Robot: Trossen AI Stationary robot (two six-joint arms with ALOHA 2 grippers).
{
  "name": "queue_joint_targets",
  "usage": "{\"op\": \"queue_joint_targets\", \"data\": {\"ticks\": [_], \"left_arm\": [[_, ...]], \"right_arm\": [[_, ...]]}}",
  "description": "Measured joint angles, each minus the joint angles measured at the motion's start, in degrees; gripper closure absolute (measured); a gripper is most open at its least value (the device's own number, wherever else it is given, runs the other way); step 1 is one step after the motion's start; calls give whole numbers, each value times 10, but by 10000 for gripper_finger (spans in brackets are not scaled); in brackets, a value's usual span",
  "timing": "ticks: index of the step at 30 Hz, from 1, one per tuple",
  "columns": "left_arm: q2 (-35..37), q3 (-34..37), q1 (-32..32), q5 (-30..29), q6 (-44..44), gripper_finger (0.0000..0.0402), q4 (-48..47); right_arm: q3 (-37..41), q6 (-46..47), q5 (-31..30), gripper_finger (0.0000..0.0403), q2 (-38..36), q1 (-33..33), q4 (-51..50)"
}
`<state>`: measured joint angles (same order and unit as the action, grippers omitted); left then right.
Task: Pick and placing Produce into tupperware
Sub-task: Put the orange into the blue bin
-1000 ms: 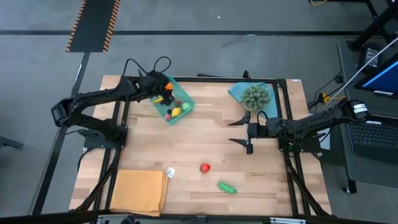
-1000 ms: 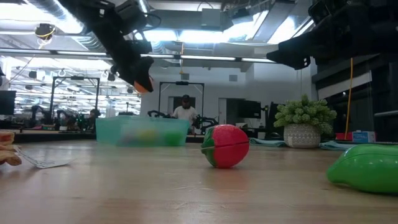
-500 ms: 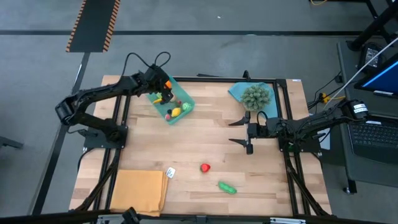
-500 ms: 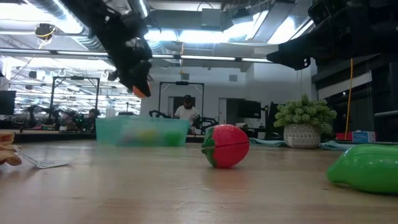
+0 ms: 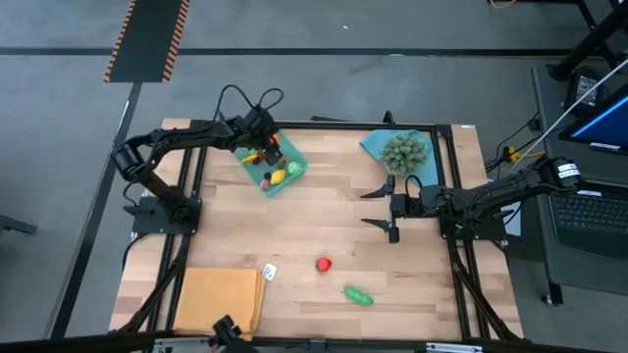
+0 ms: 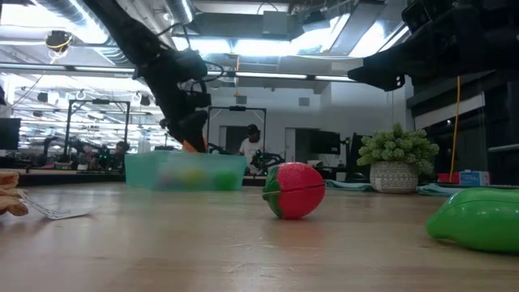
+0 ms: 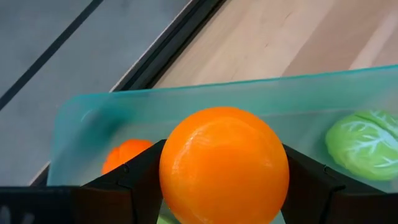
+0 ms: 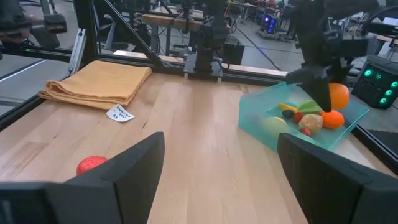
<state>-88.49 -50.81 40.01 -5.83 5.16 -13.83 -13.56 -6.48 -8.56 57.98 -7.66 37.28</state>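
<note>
Though hidden overhead, orange wrist-visible.

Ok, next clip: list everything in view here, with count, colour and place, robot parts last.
tupperware: one, teal, back left of table, several small produce pieces inside
orange ball: one, orange, in left gripper above the tupperware
red piece: one, red, front centre of table
green piece: one, green, front, right of the red piece
cloth: one, orange-tan, front left corner
plant: one, grey-green, back right
left gripper: shut on the orange ball
right gripper: open, mid-right above the table
</note>
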Motion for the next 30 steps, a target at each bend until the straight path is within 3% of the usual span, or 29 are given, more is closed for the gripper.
{"op": "queue_joint_targets", "data": {"ticks": [20,30], "left_arm": [[-22,0,16,0,-2,163,35],[-83,0,12,0,-5,163,63]], "right_arm": [[0,1,0,91,0,0,-11],[0,2,0,91,0,0,-12]]}}
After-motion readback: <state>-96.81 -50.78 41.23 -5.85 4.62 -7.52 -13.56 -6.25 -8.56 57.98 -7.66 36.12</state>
